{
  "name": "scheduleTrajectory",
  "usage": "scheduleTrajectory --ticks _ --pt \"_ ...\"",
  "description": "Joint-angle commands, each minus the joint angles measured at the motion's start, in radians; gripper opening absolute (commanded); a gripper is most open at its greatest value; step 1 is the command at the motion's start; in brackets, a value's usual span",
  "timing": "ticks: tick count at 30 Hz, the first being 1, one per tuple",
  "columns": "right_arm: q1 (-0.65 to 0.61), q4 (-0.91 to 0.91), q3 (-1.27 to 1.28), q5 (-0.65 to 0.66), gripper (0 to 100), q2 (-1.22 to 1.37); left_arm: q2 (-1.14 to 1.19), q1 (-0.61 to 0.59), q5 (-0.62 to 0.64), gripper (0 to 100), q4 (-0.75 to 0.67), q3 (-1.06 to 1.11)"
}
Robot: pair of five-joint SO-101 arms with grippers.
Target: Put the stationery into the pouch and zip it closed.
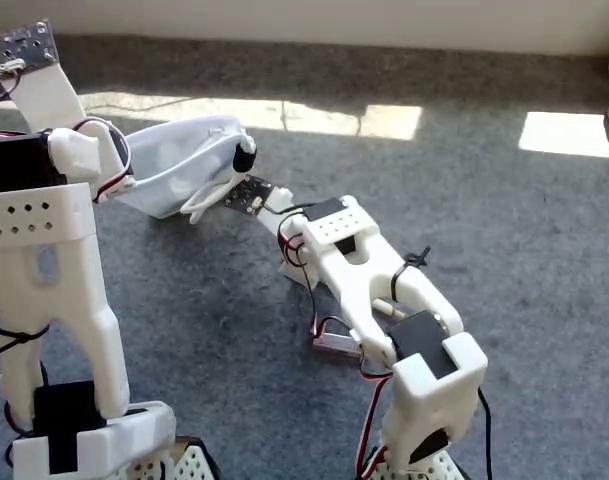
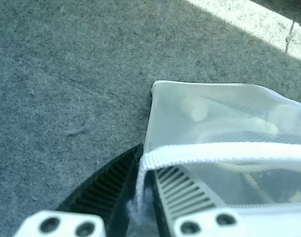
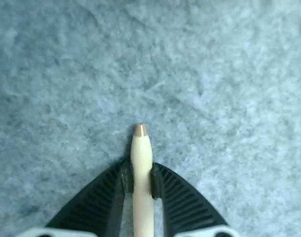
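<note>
One pen (image 3: pixel 141 148) in right end effector (image 3: pixel 141 168).

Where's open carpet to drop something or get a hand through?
Free: the wide carpet on the outer side of the right arm, and the strip between the two arm bases. Crowded: around the pouch, where the left gripper grips it and the right gripper holds the pen close by.
</note>
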Motion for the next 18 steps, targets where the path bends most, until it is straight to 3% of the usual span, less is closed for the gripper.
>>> scheduleTrajectory --ticks 1,18 --pt "-0.012 0.07 -0.01 0.018 0.5 -0.093 0.001 -0.013 0.006 1 -0.012 -0.013" --pt "-0.142 0.335 -0.007 -0.097 0.5 -0.529 -0.004 0.113 -0.006 1 -0.011 -0.013"
